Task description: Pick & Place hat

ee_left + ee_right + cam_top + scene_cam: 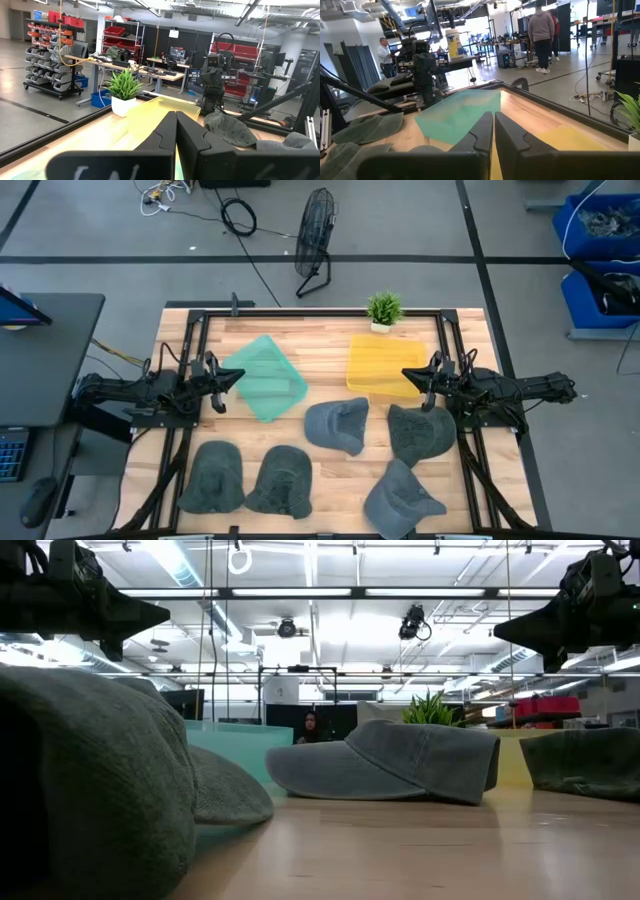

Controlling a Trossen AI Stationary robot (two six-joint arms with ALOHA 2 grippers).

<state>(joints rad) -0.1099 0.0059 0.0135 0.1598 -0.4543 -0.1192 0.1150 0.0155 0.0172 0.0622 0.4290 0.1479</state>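
Five grey-green caps on the wooden table (pixel 330 470) — two side by side at the near left (pixel 212 477) (pixel 281 480), one in the middle (pixel 337 425) just below the gap between the trays, one at right (pixel 420 434) under the right arm, one at the near right edge (pixel 400 498). Teal tray (pixel 264 377) sits left of centre, yellow tray (pixel 382 365) right of it, small potted plant (pixel 383 311) at the far edge. Left gripper (pixel 236 376) hovers over the teal tray's left corner, fingers pressed together, empty. Right gripper (pixel 410 373) hovers over the yellow tray's right side — fingers also closed, holding nothing. Both arms raised above the table in the low view.
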